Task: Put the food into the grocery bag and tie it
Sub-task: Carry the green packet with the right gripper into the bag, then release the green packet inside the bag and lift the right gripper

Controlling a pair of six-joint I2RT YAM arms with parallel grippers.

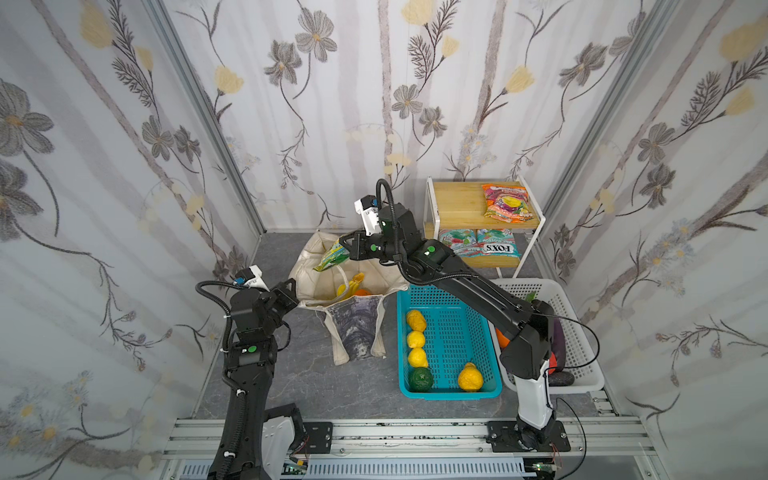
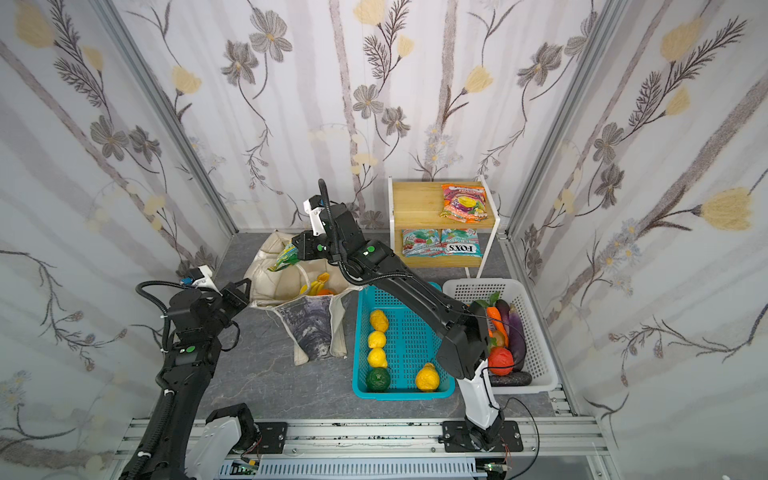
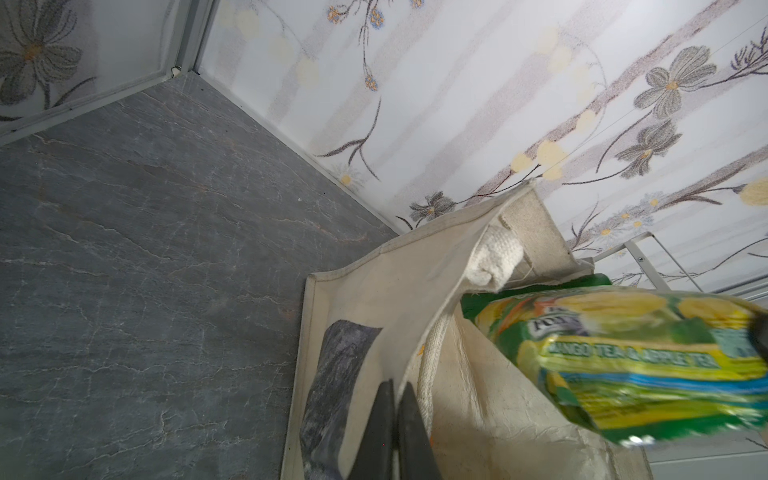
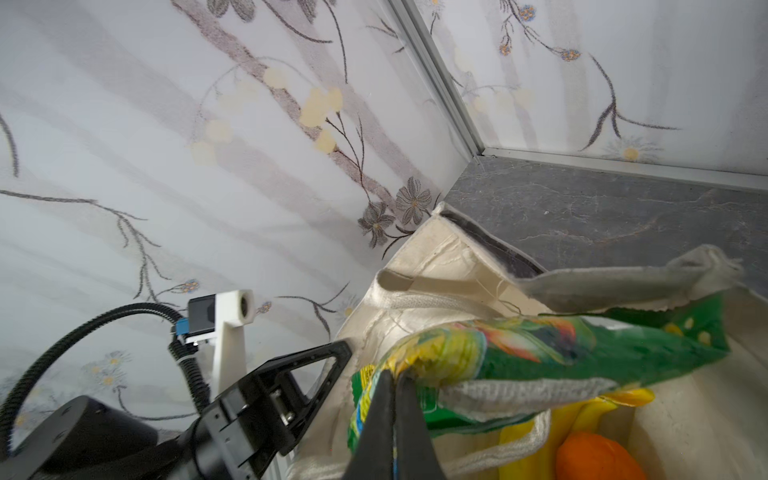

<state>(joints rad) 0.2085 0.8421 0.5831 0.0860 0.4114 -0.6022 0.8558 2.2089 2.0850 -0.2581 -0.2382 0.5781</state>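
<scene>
The cream grocery bag (image 1: pixel 316 270) (image 2: pixel 270 274) stands open at the back of the table, its painted print facing forward. My left gripper (image 1: pixel 296 293) (image 3: pixel 397 384) is shut on the bag's near-left rim (image 3: pixel 374 299), beside a strap. My right gripper (image 1: pixel 347 245) (image 4: pixel 397 376) is shut on the end of a green and yellow candy packet (image 1: pixel 330 257) (image 3: pixel 623 357) (image 4: pixel 540 349), which hangs tilted over the bag's mouth. Inside the bag lie a yellow banana bunch (image 1: pixel 351 284) (image 4: pixel 582 415) and an orange (image 1: pixel 363 292) (image 4: pixel 594 457).
A teal basket (image 1: pixel 457 332) right of the bag holds several yellow fruits and a green one. Under my right arm, a white basket (image 1: pixel 590 382) holds vegetables. A wooden two-tier rack (image 1: pixel 457 203) at the back right carries more candy packets (image 1: pixel 507 201).
</scene>
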